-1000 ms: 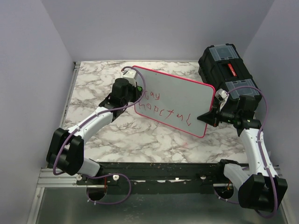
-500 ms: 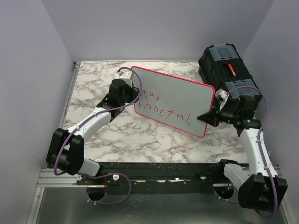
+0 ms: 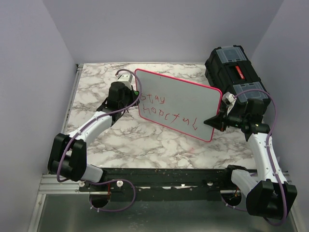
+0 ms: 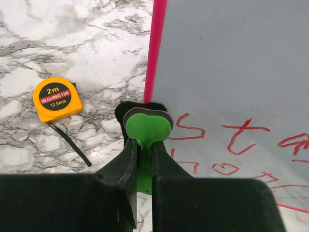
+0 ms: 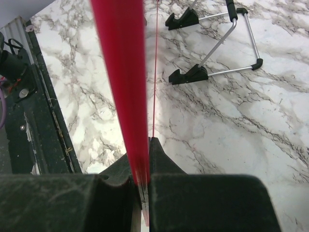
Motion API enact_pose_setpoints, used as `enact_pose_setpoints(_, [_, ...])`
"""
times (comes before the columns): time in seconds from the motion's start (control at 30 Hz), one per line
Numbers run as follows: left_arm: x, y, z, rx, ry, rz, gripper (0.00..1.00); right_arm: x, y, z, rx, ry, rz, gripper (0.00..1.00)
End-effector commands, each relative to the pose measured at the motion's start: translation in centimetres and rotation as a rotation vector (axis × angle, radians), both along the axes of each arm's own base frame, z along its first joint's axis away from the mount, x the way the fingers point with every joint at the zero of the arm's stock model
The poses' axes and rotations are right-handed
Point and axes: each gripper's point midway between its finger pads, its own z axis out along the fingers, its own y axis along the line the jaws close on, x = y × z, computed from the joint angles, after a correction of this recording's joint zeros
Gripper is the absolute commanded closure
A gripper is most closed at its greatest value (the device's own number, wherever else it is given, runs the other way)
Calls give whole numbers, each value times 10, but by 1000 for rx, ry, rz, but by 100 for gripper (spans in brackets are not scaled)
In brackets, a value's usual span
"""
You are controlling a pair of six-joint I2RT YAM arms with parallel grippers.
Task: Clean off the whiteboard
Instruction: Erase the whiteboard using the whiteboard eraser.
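The whiteboard (image 3: 186, 94) stands tilted up on its long edge in the middle of the marble bench (image 3: 145, 140), its written face turned toward the near side; two rows of red lettering (image 3: 170, 112) cover its lower left part, and the upper right part is blank. The right pincer (image 3: 217, 121) is clenched on the whiteboard's near right corner; in the right wrist view the pink rim (image 5: 120, 72) runs down edge-on between the two black fingers (image 5: 161, 162), which press on it from both sides. The left pincer (image 3: 133, 94) is at the board's left edge, grasping a green eraser (image 4: 148, 126) by its thin stem; the eraser's black pad (image 4: 126, 110) lies over the pink rim, just left of the first red letter of the upper row. A yellow tape measure (image 4: 57, 99) lies flat on the bench to the left of the rim, a black strap trailing from it toward the near side. A metal wire stand (image 5: 227, 36) with black feet lies on the marble, seen in the right wrist view to the right of the rim. A black toolbox (image 3: 234, 72) sits at the far right of the bench, behind the right arm.
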Motion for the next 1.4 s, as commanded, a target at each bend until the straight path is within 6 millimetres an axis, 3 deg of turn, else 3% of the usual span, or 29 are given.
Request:
enact_pose_setpoints(0.0, [0,-8,19,-48,-37,-38,100,-6,11,20,49,-77,90,100])
enact_pose_setpoints(0.17, [-15,-37,15,-46,-42,-113,100,-6,10,19,46,-76,87,100])
enact_pose_setpoints(0.3, [-19,-45,15,-36,-41,-133,100,-5,10,18,42,-76,81,100])
enact_pose_setpoints(0.53, [0,-4,11,-18,-27,-13,100,-5,10,18,44,-73,84,100])
enact_pose_setpoints(0.63, [3,1,14,-18,-30,1,100,-5,10,18,45,-72,86,100])
enact_pose_setpoints(1.0, [-18,-46,14,-38,-31,-110,100,-5,10,18,45,-72,86,100])
enact_pose_setpoints(1.13, [-10,-35,14,-35,-25,-77,100,-6,10,19,43,-77,84,100])
enact_pose_setpoints(1.27, [5,-8,20,-38,-30,-9,100,-6,10,20,44,-80,86,100])
enact_pose_setpoints(1.37, [9,1,28,-43,-40,9,100,-7,10,20,44,-83,86,100])
